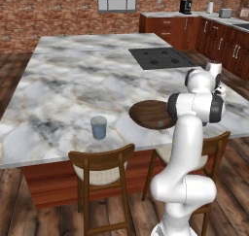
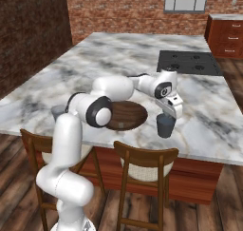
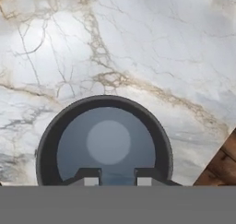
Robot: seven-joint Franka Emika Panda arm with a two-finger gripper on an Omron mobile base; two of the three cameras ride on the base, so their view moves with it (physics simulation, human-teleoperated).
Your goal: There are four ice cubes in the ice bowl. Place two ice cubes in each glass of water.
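My gripper (image 2: 166, 114) hangs straight over the darker glass of water (image 2: 164, 126) near the island's front edge, just right of the ice bowl (image 2: 127, 117). In the hand view that glass (image 3: 105, 142) lies directly below, its round rim ringing the bluish water. The two fingertips (image 3: 89, 176) stand apart with nothing between them. The other glass of water (image 1: 98, 126) stands apart, left of the ice bowl (image 1: 150, 114). My arm hides part of the bowl.
A black cooktop (image 1: 160, 58) is set into the marble island top (image 1: 73, 79) behind the bowl. Two wooden chairs (image 1: 103, 168) (image 2: 144, 164) stand tucked at the island's front edge. Dark cabinets (image 1: 221, 38) line the far right wall.
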